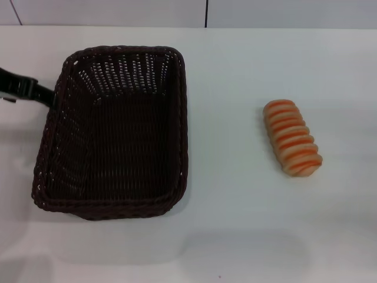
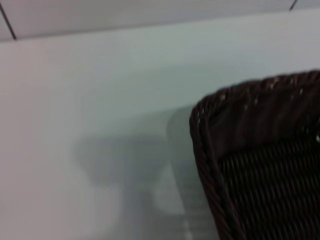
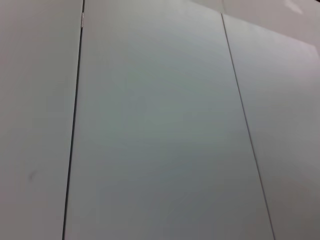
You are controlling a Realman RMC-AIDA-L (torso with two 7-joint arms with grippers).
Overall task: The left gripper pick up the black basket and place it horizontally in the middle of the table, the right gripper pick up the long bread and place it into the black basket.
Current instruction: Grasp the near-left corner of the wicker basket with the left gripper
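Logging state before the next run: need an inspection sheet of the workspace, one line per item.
Surface: white table, plain.
Job's things: black basket on the table's left part, upright, nothing inside; long bread lies on the right, apart from the basket.
Clutter: nothing seen.
Grippers: left hand at the basket's left rim, near the far corner; right hand not in view, its camera shows only panelled surface.
Cables: nothing seen.
Surroundings: pale panelled wall beyond the table's far edge.

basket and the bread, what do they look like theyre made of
Black basket: looks like woven wicker or a plastic imitation, matte dark brown-black, with openwork sides and a braided rim. Long bread: probably a plastic or foam toy, smooth tan with orange ridges.
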